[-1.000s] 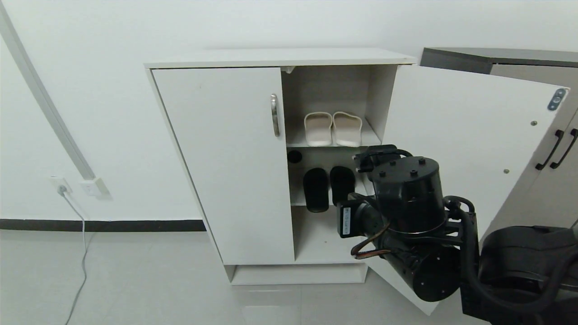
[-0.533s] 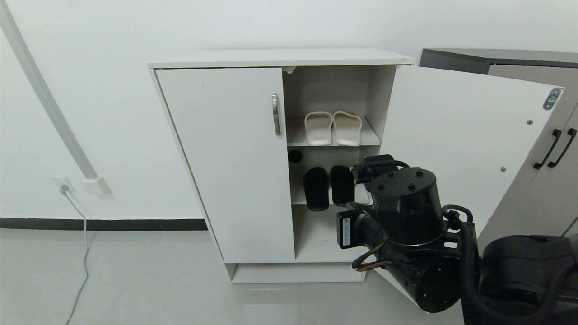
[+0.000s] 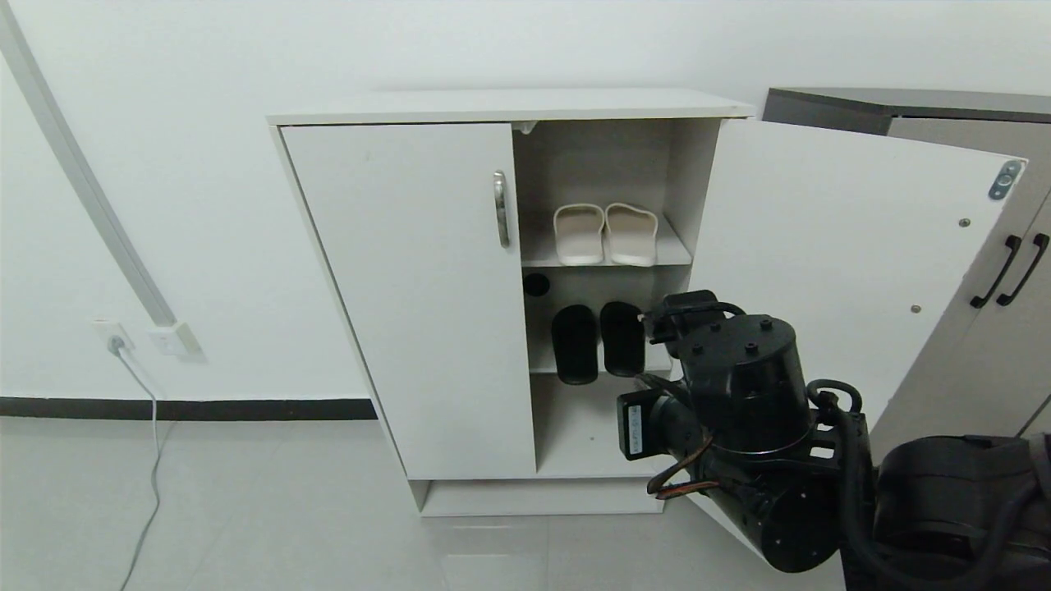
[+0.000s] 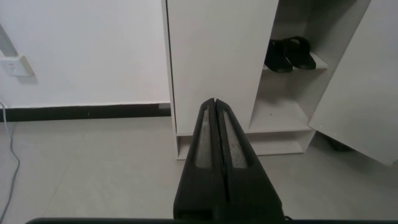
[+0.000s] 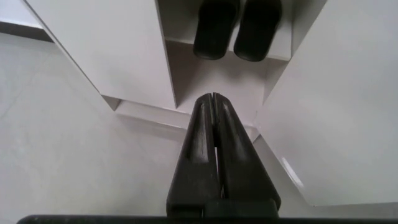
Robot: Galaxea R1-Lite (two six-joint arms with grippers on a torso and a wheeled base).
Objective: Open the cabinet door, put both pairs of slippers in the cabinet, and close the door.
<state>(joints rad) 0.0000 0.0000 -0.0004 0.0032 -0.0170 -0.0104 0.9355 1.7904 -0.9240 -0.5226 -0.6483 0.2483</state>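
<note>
white slippers (image 3: pixel 606 234) top shelf, black slippers (image 3: pixel 598 341) middle shelf | cabinet (image 3: pixel 509 103) right door (image 3: pixel 821 246) wide open (left door (image 3: pixel 410 287) shut) | left jaws clenched, empty | right jaws clenched, empty

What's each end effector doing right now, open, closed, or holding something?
Left end effector: closed, holding nothing.
Right end effector: closed, holding nothing.
</note>
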